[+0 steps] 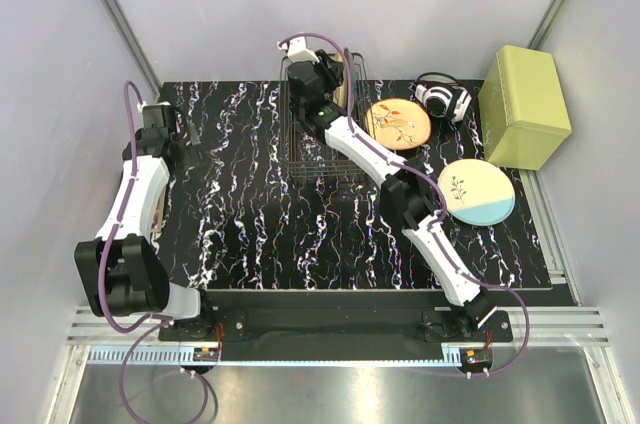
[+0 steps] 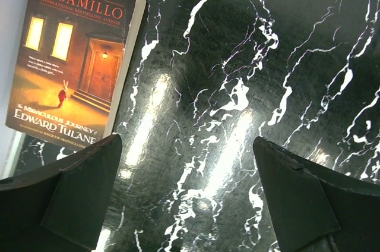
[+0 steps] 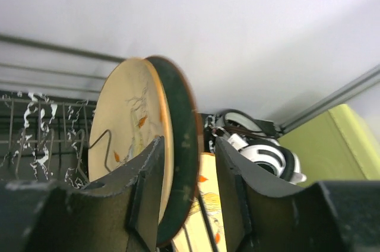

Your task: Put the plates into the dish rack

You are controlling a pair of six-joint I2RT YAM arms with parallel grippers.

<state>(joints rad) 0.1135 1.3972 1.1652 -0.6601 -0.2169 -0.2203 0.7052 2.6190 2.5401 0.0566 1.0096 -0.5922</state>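
The black wire dish rack (image 1: 318,156) stands at the back middle of the table. Two plates stand upright in it: an orange one with a branch pattern (image 3: 127,115) and, against it, a dark teal one (image 3: 183,127). My right gripper (image 3: 189,143) straddles the teal plate's rim, open, with a gap at the right finger (image 3: 240,186). A second orange plate (image 1: 398,124) lies flat right of the rack, and a cream plate with a blue segment (image 1: 476,191) lies nearer. My left gripper (image 2: 187,145) hangs open over bare table at the far left.
A paperback book (image 2: 74,56) lies beside the left gripper. White headphones (image 1: 443,98) and a yellow-green box (image 1: 524,106) sit at the back right. The black marbled table (image 1: 260,234) ends at a metal rail on the right.
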